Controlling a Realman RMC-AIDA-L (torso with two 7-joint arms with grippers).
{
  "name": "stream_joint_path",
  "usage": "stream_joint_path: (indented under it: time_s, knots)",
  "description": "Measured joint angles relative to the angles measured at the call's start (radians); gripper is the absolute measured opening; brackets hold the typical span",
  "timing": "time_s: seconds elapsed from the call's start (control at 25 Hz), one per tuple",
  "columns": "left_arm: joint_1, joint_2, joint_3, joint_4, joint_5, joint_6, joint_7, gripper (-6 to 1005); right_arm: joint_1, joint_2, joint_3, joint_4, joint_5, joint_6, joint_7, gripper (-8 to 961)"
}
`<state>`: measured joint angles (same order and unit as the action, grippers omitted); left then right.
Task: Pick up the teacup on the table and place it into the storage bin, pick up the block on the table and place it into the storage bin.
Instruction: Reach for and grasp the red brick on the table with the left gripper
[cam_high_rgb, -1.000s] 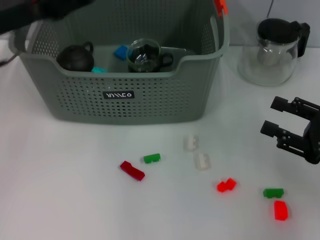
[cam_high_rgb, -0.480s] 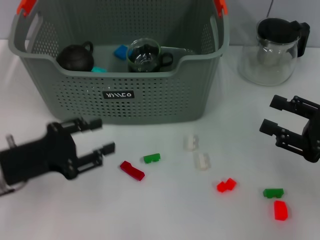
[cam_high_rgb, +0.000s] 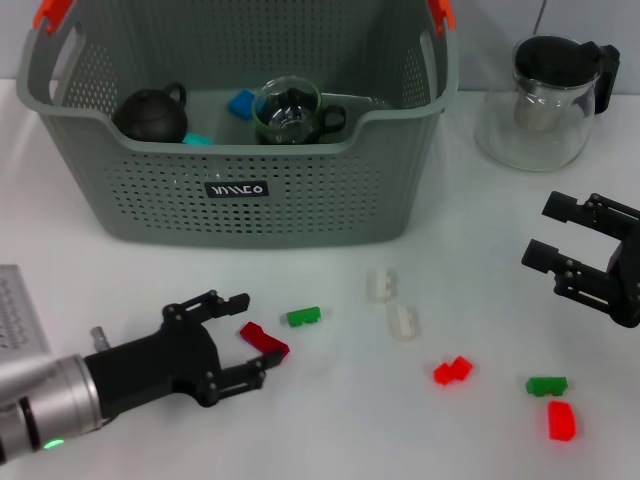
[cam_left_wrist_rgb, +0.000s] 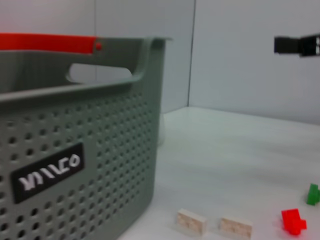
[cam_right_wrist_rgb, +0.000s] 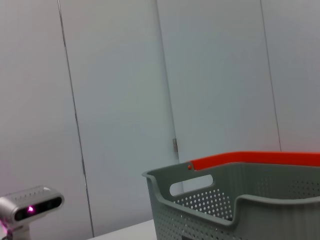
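The grey-green storage bin (cam_high_rgb: 300, 210) stands at the back; the left wrist view shows its near wall (cam_left_wrist_rgb: 75, 150). Inside it sit a black teacup (cam_high_rgb: 150, 115), a glass teacup (cam_high_rgb: 290, 112) and blue blocks (cam_high_rgb: 241, 103). My left gripper (cam_high_rgb: 253, 333) is low over the table in front of the bin, open, with a dark red block (cam_high_rgb: 272, 346) lying at its fingertips, between the jaws. A green block (cam_high_rgb: 303, 317) lies just right of it. My right gripper (cam_high_rgb: 565, 245) hangs open at the right, holding nothing.
Two clear blocks (cam_high_rgb: 381, 285) (cam_high_rgb: 403, 322) lie mid-table. Further right are a red block (cam_high_rgb: 452, 371), a green block (cam_high_rgb: 546, 385) and another red one (cam_high_rgb: 561, 421). A glass jug (cam_high_rgb: 548, 90) stands at the back right.
My left arm came down from over the bin's back left corner to the table, then moved right until its open jaws reached the dark red block. The right arm stayed still.
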<state>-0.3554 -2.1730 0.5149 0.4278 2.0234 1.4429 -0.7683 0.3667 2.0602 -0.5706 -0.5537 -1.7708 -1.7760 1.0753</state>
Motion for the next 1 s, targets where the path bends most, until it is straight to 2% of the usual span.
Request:
stream_joint_path:
  time_s: [0.08,0.28,0.56,1.0]
  knots:
    - [-0.009,-0.001,0.000,-0.026,0.001,-0.015,0.035,641,0.000,0.000,0.000,0.000,0.000,0.000,0.000,684]
    - [-0.029,-0.002,0.000,-0.056,0.004,-0.037,0.058,802,0.000,0.000,0.000,0.000,0.000,0.000,0.001,684]
    - [-0.068,-0.002,0.001,-0.111,0.001,-0.126,0.087,799,0.004,0.000,0.000,0.000,-0.001,0.000,0.002,684]
    - [-0.062,-0.001,-0.004,-0.117,0.000,-0.141,0.126,799,-0.002,-0.002,0.000,0.000,-0.001,0.000,0.002,684]
